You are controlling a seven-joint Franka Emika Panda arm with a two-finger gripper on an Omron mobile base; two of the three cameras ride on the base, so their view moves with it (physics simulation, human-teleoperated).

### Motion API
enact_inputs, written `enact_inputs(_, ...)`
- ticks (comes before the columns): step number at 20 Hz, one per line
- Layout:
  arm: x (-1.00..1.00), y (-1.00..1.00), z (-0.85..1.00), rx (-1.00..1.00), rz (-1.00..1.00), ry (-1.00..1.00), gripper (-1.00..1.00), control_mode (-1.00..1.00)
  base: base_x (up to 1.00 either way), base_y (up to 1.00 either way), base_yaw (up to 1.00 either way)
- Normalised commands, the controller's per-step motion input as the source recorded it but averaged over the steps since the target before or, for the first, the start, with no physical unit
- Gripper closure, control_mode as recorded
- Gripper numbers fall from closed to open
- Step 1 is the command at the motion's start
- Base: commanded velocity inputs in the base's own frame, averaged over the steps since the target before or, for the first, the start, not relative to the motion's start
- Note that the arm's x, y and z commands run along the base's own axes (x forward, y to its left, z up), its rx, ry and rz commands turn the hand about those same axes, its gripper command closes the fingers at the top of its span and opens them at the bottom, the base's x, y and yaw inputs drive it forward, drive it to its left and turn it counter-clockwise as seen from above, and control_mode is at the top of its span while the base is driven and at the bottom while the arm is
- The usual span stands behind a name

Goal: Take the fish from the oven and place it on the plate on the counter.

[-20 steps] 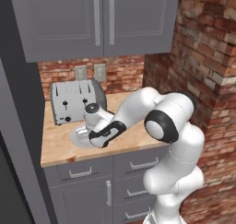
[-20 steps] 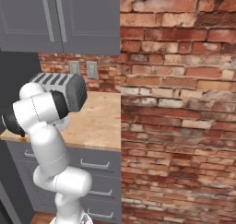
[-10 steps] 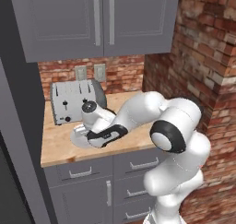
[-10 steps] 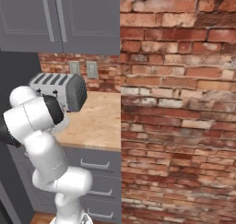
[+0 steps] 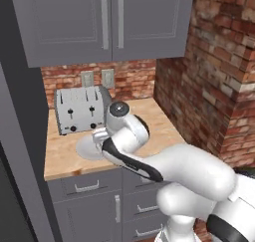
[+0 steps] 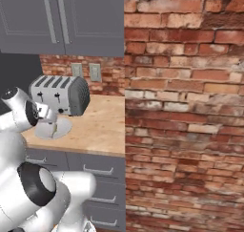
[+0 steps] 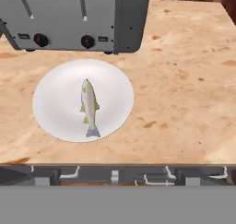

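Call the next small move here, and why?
Probably a straight retreat up and away from the counter. The fish lies flat on the plate, wholly inside its rim and free of the gripper, so the placing looks done. The toaster stands close behind the plate, so I'd back off toward the counter's front edge rather than swing sideways.

Gripper now open, fish [image 7: 90, 106] released onto plate [image 7: 55, 110]

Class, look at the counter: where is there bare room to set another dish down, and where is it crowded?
Free: the counter between the plate and the brick wall. Crowded: the toaster stands close behind the plate, which holds the fish.
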Motion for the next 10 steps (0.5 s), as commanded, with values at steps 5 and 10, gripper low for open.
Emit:
enact_inputs(5, -1.00, -0.75, 0.66, 0.09, 0.00, 0.12, -1.00, -1.00, 0.00, 0.00, 0.00)
enact_inputs(10, -0.92, -0.29, 0.04, 0.01, 0.00, 0.20, -1.00, -1.00, 0.00, 0.00, 0.00)
